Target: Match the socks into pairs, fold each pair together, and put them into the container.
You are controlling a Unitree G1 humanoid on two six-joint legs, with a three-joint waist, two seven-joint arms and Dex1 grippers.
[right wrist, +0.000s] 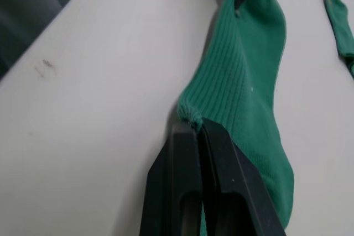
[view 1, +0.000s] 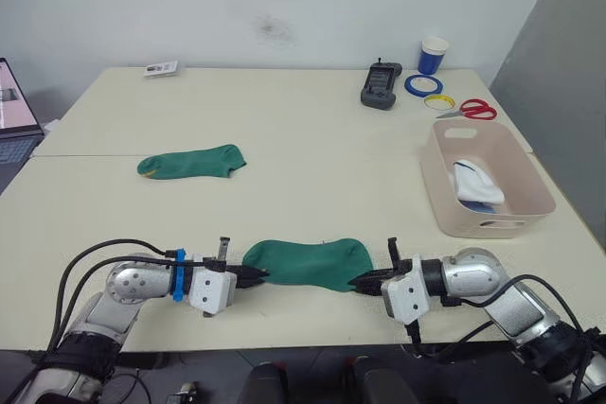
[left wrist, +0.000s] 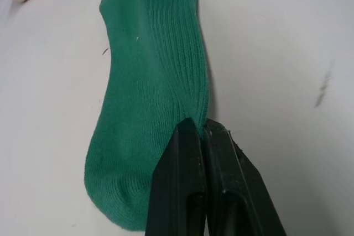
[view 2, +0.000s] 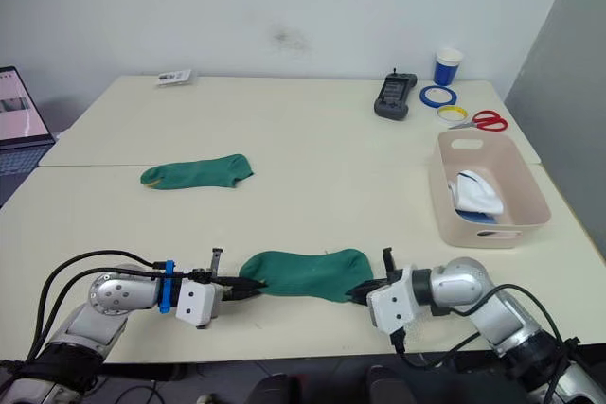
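A dark green sock (view 1: pixel 308 263) lies flat near the table's front edge, stretched between my two grippers. My left gripper (view 1: pixel 254 276) is shut on the sock's left end, pinching its edge (left wrist: pixel 194 124). My right gripper (view 1: pixel 365 282) is shut on its right end (right wrist: pixel 191 115). A second green sock (view 1: pixel 192 162) lies farther back on the left, apart from both grippers. The pale pink container (view 1: pixel 485 177) stands at the right and holds folded white and light blue socks (view 1: pixel 476 184).
At the back right are a black device (view 1: pixel 381 86), a blue-and-white cup (view 1: pixel 433 54), tape rings (view 1: pixel 423 84) and red scissors (view 1: pixel 471 109). A laptop (view 1: pixel 16 113) sits at the far left edge. A small card (view 1: pixel 160 68) lies at the back left.
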